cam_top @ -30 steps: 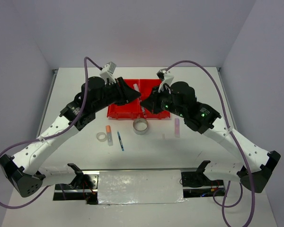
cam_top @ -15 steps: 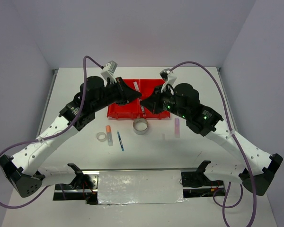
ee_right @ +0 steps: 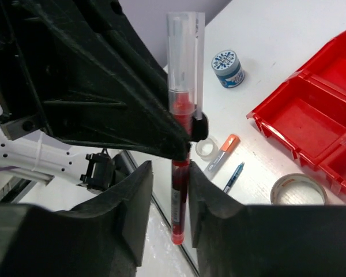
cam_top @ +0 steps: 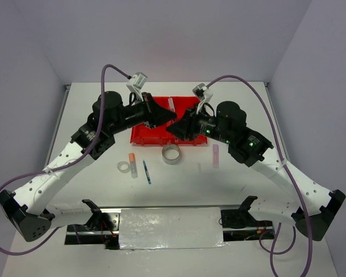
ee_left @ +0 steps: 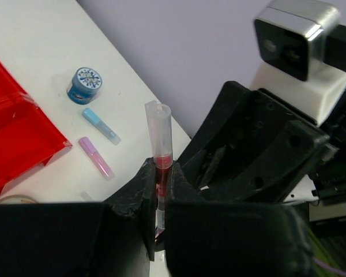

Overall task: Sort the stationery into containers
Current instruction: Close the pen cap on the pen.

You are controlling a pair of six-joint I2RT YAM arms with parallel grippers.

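My left gripper point(cam_top: 169, 116) is shut on a red pen point(ee_left: 158, 138) with a clear cap and holds it upright above the red tray point(cam_top: 145, 136). My right gripper point(cam_top: 173, 129) is open, its jaws on either side of the pen's lower end point(ee_right: 180, 190). One finger is close to the pen and a gap shows on the other side. On the table in front of the tray lie a silvery tape ring point(cam_top: 172, 154), a clear tape ring point(cam_top: 124, 167), an orange stub point(cam_top: 131, 157), a blue pen point(cam_top: 146, 172) and a pink stick point(cam_top: 215, 156).
A blue jar with a patterned lid point(ee_left: 85, 84) sits beyond a blue stick point(ee_left: 101, 125) and the pink stick point(ee_left: 96, 157). A blue jar also shows past the tray's corner point(ee_right: 300, 121) in the right wrist view. Both arms cover much of the tray.
The two grippers have closed in on each other above the tray. The right gripper's fingers now stand around the lower end of the pen that the left gripper holds.
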